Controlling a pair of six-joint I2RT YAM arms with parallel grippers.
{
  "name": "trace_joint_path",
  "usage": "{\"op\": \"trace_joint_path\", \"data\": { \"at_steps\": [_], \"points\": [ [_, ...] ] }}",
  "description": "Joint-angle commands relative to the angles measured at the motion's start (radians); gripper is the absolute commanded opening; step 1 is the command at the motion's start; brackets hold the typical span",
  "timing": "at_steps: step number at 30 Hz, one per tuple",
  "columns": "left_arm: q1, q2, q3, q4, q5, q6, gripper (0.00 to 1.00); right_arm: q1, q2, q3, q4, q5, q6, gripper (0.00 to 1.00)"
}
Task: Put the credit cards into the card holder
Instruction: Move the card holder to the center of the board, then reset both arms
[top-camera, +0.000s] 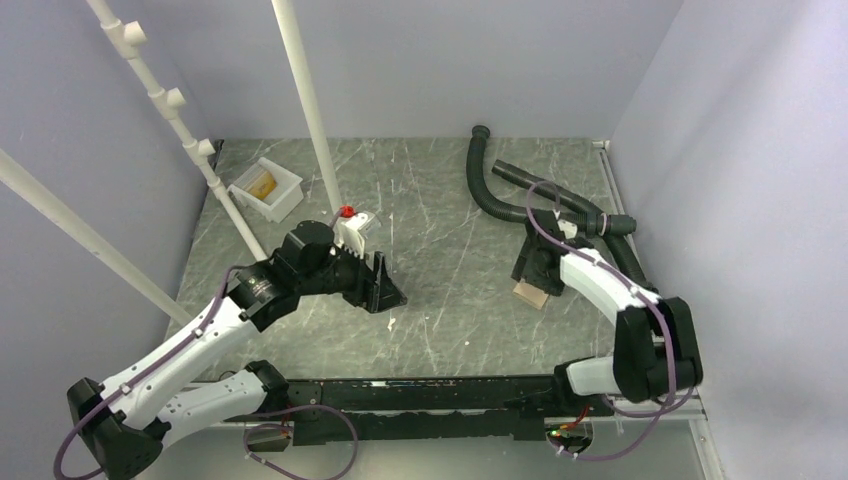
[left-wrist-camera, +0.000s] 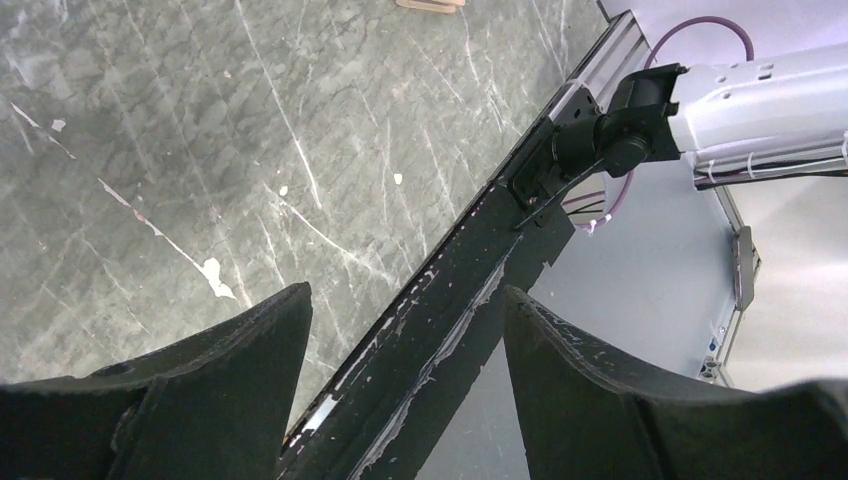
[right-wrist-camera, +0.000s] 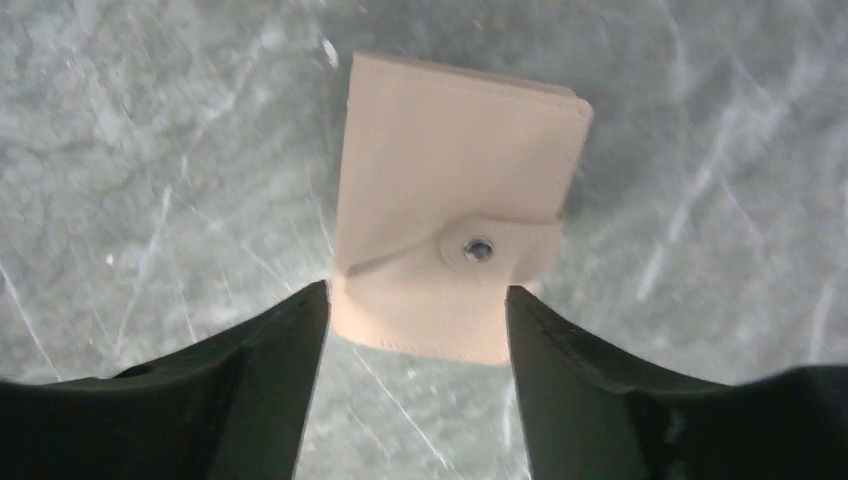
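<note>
The closed card holder lies at 3 o'clock on the table between the jaws of the right gripper, grip uncertain, so squeeze both edges squarely below the snap; the left gripper gapes wide, empty

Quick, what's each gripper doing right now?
Left gripper: open, empty.
Right gripper: straddling the wallet; grip cannot be told.

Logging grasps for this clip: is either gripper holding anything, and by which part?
Left gripper: open, empty. Right gripper straddles the card holder at its snap-tab end, fingers at its side edges; a firm grip cannot be told.
</note>
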Motion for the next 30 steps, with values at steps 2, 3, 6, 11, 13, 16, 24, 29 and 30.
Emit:
{"op": "trace_joint_path", "data": {
  "at_steps": [2,3,6,11,13,16,24,29,30],
  "points": [
    [-0.003,0.009,0.065,-0.019,-0.052,0.027,0.76,0.0,-0.244,0.092,-0.201,0.094,-0.08,0.82],
    [-0.003,0.007,0.082,-0.024,-0.068,0.032,0.76,0.001,-0.301,0.134,-0.205,0.077,-0.127,0.88],
    [-0.002,-0.009,0.169,-0.066,-0.128,0.063,0.78,0.002,-0.461,0.28,-0.207,-0.053,-0.256,1.0],
    [-0.002,-0.08,0.382,-0.13,-0.294,0.135,0.88,0.002,-0.627,0.57,-0.209,-0.177,-0.366,1.0],
    [-0.001,-0.111,0.465,-0.142,-0.355,0.18,0.91,0.002,-0.679,0.664,-0.195,-0.157,-0.398,1.0],
    [-0.003,-0.139,0.579,-0.144,-0.433,0.256,0.96,0.001,-0.734,0.758,-0.162,-0.093,-0.442,1.0],
    [-0.002,-0.177,0.777,-0.111,-0.559,0.406,0.99,0.002,-0.841,0.864,-0.102,0.049,-0.502,1.0],
    [-0.002,-0.187,0.822,-0.115,-0.571,0.428,0.99,0.0,-0.881,0.864,-0.106,0.053,-0.512,1.0],
    [-0.002,-0.187,0.83,-0.119,-0.569,0.429,0.99,0.001,-0.887,0.858,-0.104,0.06,-0.511,1.0]
  ]
}}
